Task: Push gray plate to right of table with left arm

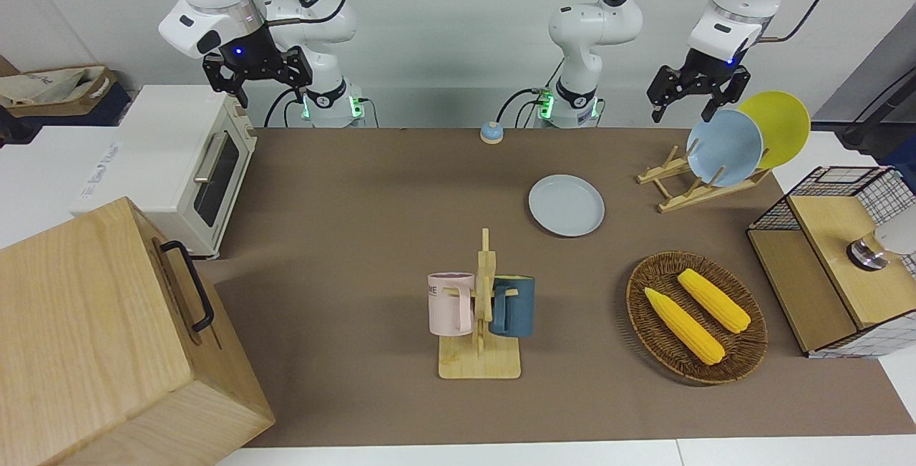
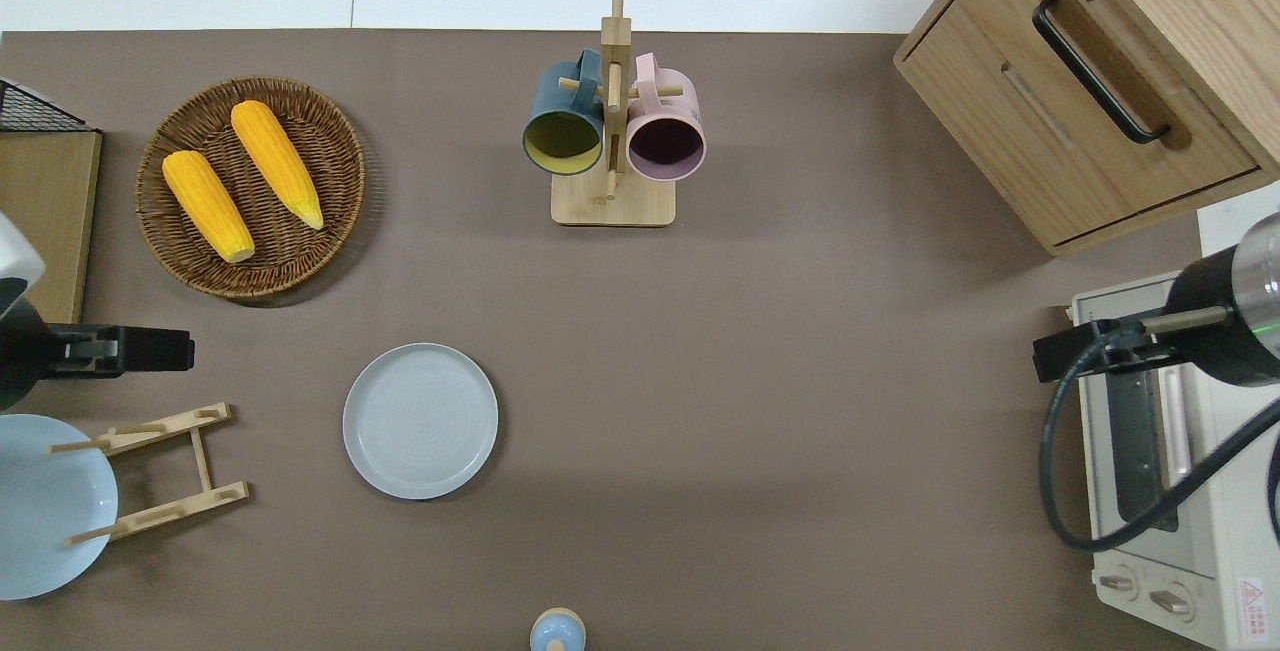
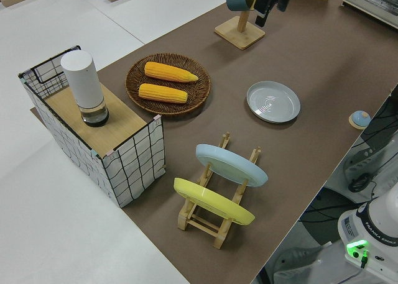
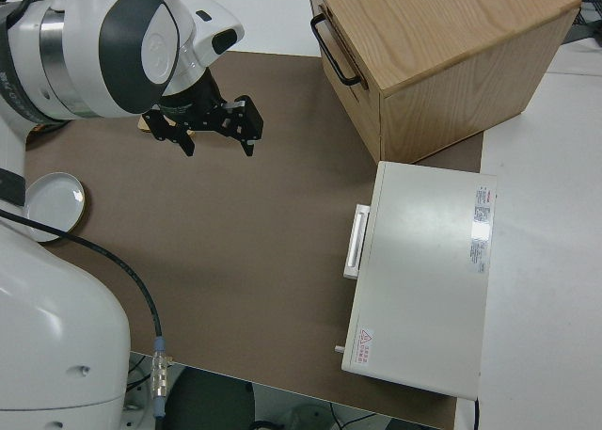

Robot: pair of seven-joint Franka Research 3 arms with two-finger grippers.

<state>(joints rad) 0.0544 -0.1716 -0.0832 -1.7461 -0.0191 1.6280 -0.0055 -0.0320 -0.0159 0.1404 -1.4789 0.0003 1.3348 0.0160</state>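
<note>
While the gray plate (image 2: pixel 420 421) lies flat on the table (image 2: pixel 760 411), rim up, round with no long axis, it sits just beside the dish rack (image 2: pixel 160 471), toward the right arm's end. Up over that rack, the left gripper (image 1: pixel 695 94) hangs with fingers spread, holding nothing. Its right counterpart (image 1: pixel 259 72) is parked, fingers apart.

The front camera faces both robots across the table (image 1: pixel 358 187), taking in its whole length. The overhead camera looks straight down, arms entering from the side edges. The left side camera sits raised at the left arm's end, looking diagonally along the top. The right side camera hangs close above the right arm. All four views share the gray plate (image 2: pixel 420 421).
</note>
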